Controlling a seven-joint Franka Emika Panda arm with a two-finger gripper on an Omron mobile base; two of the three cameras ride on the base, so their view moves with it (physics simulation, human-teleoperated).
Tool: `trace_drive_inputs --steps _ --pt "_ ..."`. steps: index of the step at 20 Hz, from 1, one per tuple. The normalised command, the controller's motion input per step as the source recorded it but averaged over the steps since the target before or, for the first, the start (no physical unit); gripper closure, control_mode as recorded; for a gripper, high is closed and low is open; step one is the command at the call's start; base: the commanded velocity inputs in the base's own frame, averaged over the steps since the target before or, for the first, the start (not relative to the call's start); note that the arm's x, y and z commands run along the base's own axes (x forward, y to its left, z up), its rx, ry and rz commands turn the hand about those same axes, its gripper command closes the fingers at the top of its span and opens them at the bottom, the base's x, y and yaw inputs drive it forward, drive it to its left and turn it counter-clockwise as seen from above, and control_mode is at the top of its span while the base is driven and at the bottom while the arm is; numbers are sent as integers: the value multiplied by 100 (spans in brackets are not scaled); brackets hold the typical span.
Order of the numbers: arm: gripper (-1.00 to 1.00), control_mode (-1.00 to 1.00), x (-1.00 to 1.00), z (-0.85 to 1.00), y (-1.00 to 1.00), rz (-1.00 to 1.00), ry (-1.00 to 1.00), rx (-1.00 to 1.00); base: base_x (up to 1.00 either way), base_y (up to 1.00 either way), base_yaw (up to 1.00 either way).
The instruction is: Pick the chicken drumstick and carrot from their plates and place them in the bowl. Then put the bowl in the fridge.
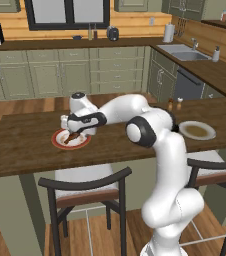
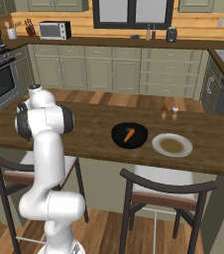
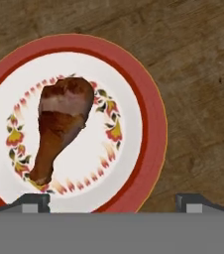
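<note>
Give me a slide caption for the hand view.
Open gripper above the drumstick lying on the red-rimmed plate, on the wooden counter.

You have a long dark wooden island counter (image 2: 94,136) in front of you. Two small shakers (image 2: 169,113) stand side by side near its far edge. Two dark-framed chairs (image 2: 163,198) with pale seats are tucked under its near edge. On the back counter a microwave (image 2: 54,30) sits toward the left, with a stove (image 2: 0,74) at the far left. A sink (image 1: 182,51) is set in the right-hand counter.
</note>
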Motion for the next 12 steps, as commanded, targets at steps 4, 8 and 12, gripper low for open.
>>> trace_drive_inputs --steps 4,8,12 --pt "-100 -100 55 -9 18 -12 3 0 0 0 0" --pt "-100 -100 46 -4 8 -11 2 0 0 0 0" --pt "-100 -100 38 -20 7 -8 2 0 0 0 0"
